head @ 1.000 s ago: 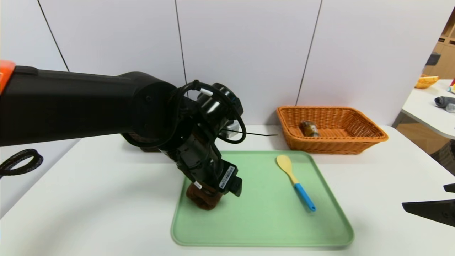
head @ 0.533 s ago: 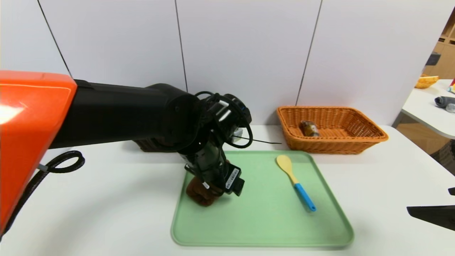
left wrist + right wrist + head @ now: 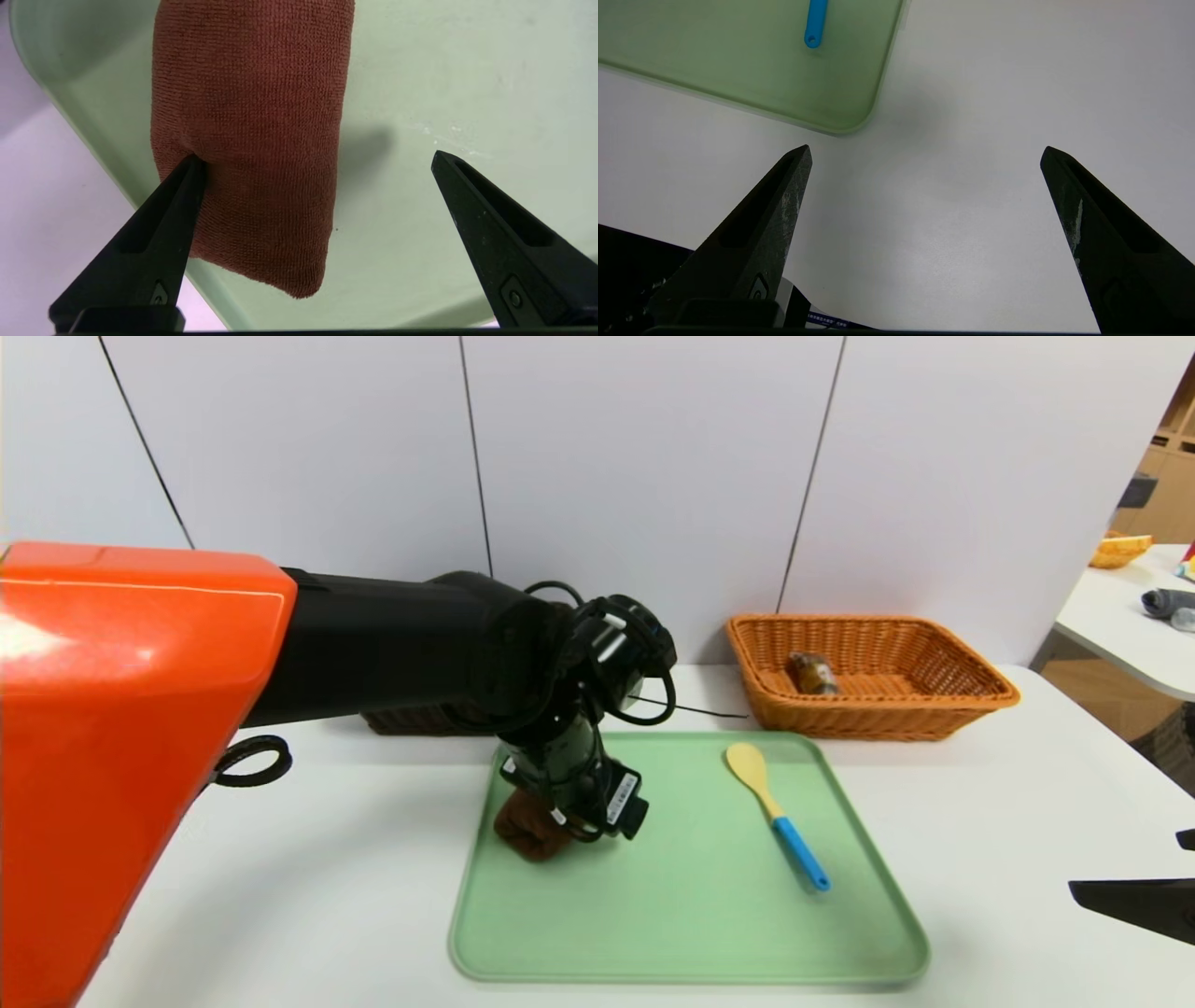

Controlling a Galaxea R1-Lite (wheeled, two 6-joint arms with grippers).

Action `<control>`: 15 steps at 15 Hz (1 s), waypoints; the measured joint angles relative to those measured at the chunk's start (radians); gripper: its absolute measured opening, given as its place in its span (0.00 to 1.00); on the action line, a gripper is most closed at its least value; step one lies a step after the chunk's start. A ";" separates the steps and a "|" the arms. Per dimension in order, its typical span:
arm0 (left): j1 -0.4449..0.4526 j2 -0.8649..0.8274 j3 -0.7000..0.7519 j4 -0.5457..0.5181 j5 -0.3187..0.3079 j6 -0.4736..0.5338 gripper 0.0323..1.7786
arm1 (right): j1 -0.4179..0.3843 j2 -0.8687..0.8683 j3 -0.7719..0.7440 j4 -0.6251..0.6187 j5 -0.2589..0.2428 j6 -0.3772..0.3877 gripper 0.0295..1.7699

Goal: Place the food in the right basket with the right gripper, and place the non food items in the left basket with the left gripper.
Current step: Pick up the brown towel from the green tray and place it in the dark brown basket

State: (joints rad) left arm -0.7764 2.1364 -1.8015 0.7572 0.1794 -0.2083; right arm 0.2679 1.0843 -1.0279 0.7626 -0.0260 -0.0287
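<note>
Left gripper [image 3: 317,156] spread wide, one pointed finger seemingly denting the plush terry towel roll [image 3: 247,140].

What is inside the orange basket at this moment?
One small food packet in clear wrap lies inside the orange basket, toward its left end. The near wall hides a strip of the floor; nothing else shows there.

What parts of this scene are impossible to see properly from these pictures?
- Dark basket, head view: mostly behind the left arm; its contents are hidden.
- Towel, head view: upper part covered by the left gripper; wrist view cuts off its far end.
- Spoon, right wrist view: only the blue handle tip shows.
- Right gripper, head view: cut off at the edge.
- Packet in the orange basket: label too small.
</note>
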 joint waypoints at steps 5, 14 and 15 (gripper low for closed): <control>0.000 0.014 0.000 0.000 0.033 -0.015 0.95 | 0.000 -0.002 -0.001 0.001 0.000 -0.003 0.96; 0.026 0.018 -0.002 -0.002 0.121 -0.058 0.95 | 0.006 -0.026 0.014 0.003 0.000 -0.004 0.96; 0.029 0.018 -0.002 -0.001 0.132 -0.060 0.95 | 0.007 -0.027 0.018 0.003 0.000 -0.004 0.96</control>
State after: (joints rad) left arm -0.7479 2.1547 -1.8036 0.7562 0.3111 -0.2679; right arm 0.2745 1.0568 -1.0096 0.7657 -0.0260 -0.0330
